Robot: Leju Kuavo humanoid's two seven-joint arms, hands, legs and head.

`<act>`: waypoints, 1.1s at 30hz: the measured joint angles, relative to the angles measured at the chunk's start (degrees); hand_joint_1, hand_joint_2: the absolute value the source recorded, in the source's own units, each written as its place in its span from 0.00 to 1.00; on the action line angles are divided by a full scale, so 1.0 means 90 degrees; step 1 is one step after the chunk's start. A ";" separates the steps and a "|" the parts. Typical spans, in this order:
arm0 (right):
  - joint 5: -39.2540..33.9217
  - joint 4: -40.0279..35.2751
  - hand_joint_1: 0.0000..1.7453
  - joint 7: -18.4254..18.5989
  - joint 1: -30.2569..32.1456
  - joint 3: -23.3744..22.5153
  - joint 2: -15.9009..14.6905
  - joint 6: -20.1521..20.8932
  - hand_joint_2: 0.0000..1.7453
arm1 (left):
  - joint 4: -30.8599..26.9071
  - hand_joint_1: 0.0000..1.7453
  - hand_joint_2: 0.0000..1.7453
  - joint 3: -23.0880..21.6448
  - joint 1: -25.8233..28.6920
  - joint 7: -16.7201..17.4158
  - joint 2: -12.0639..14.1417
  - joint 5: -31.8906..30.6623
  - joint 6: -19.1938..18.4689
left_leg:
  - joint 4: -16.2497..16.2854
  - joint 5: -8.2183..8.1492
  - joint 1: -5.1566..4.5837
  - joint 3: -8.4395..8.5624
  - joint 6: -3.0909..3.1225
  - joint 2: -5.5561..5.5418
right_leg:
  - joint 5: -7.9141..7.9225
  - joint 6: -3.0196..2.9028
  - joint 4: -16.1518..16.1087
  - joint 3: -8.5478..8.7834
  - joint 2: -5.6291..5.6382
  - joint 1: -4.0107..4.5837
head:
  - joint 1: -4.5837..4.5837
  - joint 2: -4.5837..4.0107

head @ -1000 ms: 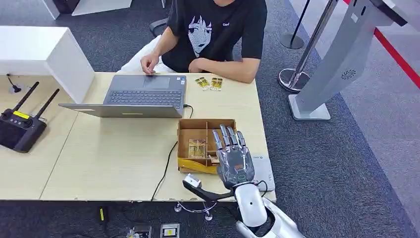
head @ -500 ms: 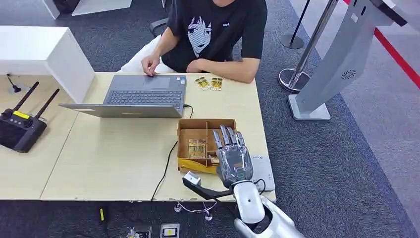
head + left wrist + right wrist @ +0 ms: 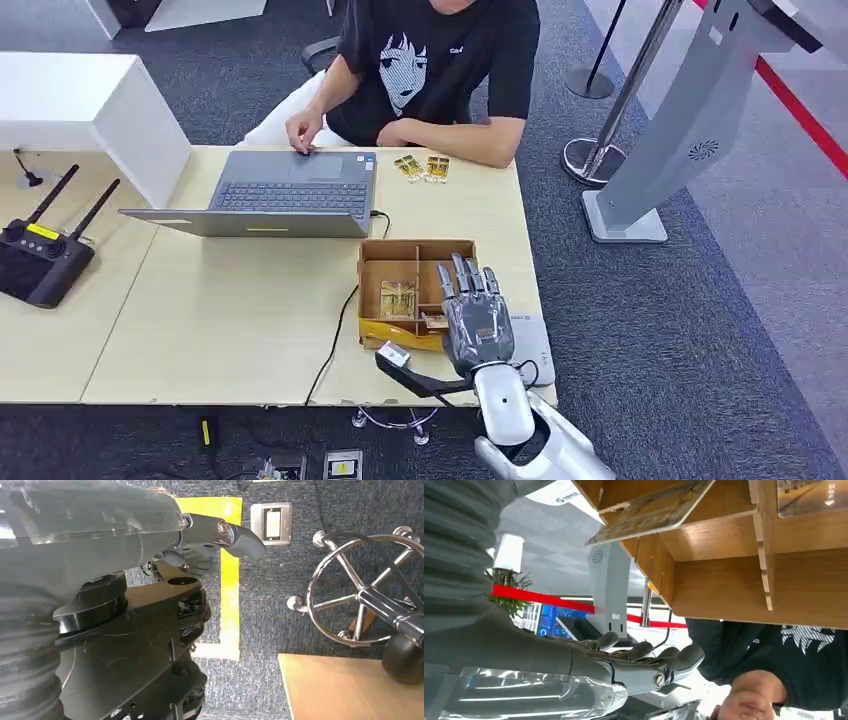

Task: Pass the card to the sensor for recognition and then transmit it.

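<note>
right hand (image 3: 476,325) hiding part of the wooden box (image 3: 385,262), person's (image 3: 440,60) head cropped

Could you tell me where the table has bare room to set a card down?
The table is bare between the laptop and its near edge, left of the wooden box. It is crowded around the box, where the right hand hovers.

cards on table (image 3: 423,168): 2 | laptop (image 3: 290,192): 1 | box (image 3: 402,262): 1 | person (image 3: 430,70): 1

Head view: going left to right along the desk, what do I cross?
Black remote with antennas → laptop → wooden divided box → right hand → white sensor pad.
</note>
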 joint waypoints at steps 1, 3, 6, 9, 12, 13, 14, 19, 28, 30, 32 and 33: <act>0.0000 0.0017 0.00 0.0000 -0.0003 0.0000 0.0002 0.0000 1.00 | 0.0000 0.00 1.00 0.0000 0.0000 0.0000 0.0000 -0.0002 -0.0002 | 0.0000 0.0000 0.0000 0.0000 0.0000 0.0000 | 0.0000 0.0000 0.0000 0.0000 0.0000 0.0000 | 0.0000 0.0000; -0.0002 0.0061 0.00 0.0019 -0.0010 0.0000 0.0002 0.0002 1.00 | 0.0000 0.00 1.00 0.0000 0.0000 0.0002 0.0000 -0.0019 -0.0010 | 0.0000 0.0000 0.0000 0.0000 0.0000 0.0000 | 0.0000 0.0000 0.0000 0.0000 0.0000 0.0000 | 0.0000 0.0000; -0.0007 0.0117 0.00 0.0029 -0.0024 -0.0002 0.0002 0.0002 1.00 | 0.0000 0.00 1.00 0.0000 0.0000 0.0005 0.0000 -0.0024 -0.0017 | 0.0000 0.0000 0.0000 0.0000 0.0000 0.0000 | 0.0000 0.0000 0.0000 0.0000 0.0000 0.0000 | 0.0000 0.0000; -0.0007 0.0175 0.00 0.0034 -0.0025 -0.0005 0.0010 -0.0012 1.00 | 0.0000 0.00 1.00 0.0000 0.0000 0.0005 0.0000 -0.0036 -0.0019 | 0.0000 0.0000 0.0000 0.0000 0.0000 0.0000 | 0.0000 0.0000 0.0000 0.0000 0.0000 0.0000 | 0.0000 0.0000; -0.0007 0.0231 0.30 -0.0022 -0.0029 -0.0005 0.0014 -0.0102 1.00 | 0.0000 0.00 1.00 0.0000 0.0000 0.0005 0.0000 -0.0039 -0.0022 | 0.0000 0.0000 0.0000 0.0000 0.0000 0.0000 | 0.0000 0.0000 0.0000 0.0000 0.0000 0.0000 | 0.0000 0.0000; -0.0010 0.0248 0.30 -0.0044 -0.0032 -0.0005 0.0022 -0.0124 1.00 | 0.0000 0.00 1.00 0.0000 0.0001 0.0005 0.0000 -0.0041 -0.0022 | 0.0000 0.0000 0.0000 0.0000 0.0000 0.0000 | 0.0000 0.0000 0.0000 0.0000 0.0000 0.0000 | 0.0000 0.0000; -0.0019 0.0267 0.93 -0.0061 -0.0038 -0.0005 0.0034 -0.0136 1.00 | 0.0002 0.00 1.00 0.0000 0.0001 0.0005 0.0000 -0.0041 -0.0022 | 0.0000 0.0000 0.0000 0.0000 0.0000 0.0000 | 0.0000 0.0000 0.0000 0.0000 0.0000 0.0000 | 0.0000 0.0000; -0.0075 0.0313 1.00 -0.0141 -0.0067 -0.0002 0.0070 -0.0175 1.00 | 0.0002 0.00 1.00 0.0000 0.0002 0.0005 0.0000 -0.0049 -0.0019 | 0.0000 0.0000 0.0000 0.0000 0.0000 0.0000 | 0.0000 0.0000 0.0000 0.0000 0.0000 0.0000 | 0.0000 0.0000; -0.0121 0.0338 1.00 -0.0175 -0.0094 -0.0002 0.0097 -0.0350 1.00 | 0.0002 0.00 1.00 0.0000 0.0002 0.0005 0.0000 -0.0075 -0.0002 | 0.0000 0.0000 0.0000 0.0000 0.0000 0.0000 | 0.0000 0.0000 0.0000 0.0000 0.0000 0.0000 | 0.0000 0.0000; -0.0148 0.0357 1.00 -0.0185 -0.0104 -0.0002 0.0097 -0.0376 1.00 | 0.0002 0.00 1.00 0.0000 0.0002 0.0005 0.0000 -0.0087 0.0002 | 0.0000 0.0000 0.0000 0.0000 0.0000 0.0000 | 0.0000 0.0000 0.0000 0.0000 0.0000 0.0000 | 0.0000 0.0000; -0.0177 0.0374 1.00 -0.0214 -0.0109 -0.0002 0.0099 -0.0389 1.00 | 0.0002 0.00 1.00 0.0000 0.0002 0.0005 0.0000 -0.0092 0.0005 | 0.0000 0.0000 0.0000 0.0000 0.0000 0.0000 | 0.0000 0.0000 0.0000 0.0000 0.0000 0.0000 | 0.0000 0.0000; -0.0192 0.0382 1.00 -0.0219 -0.0112 -0.0002 0.0099 -0.0386 1.00 | 0.0002 0.00 1.00 0.0000 0.0002 0.0005 0.0000 -0.0100 0.0007 | 0.0000 0.0000 0.0000 0.0000 0.0000 0.0000 | 0.0000 0.0000 0.0000 0.0000 0.0000 0.0000 | 0.0000 0.0000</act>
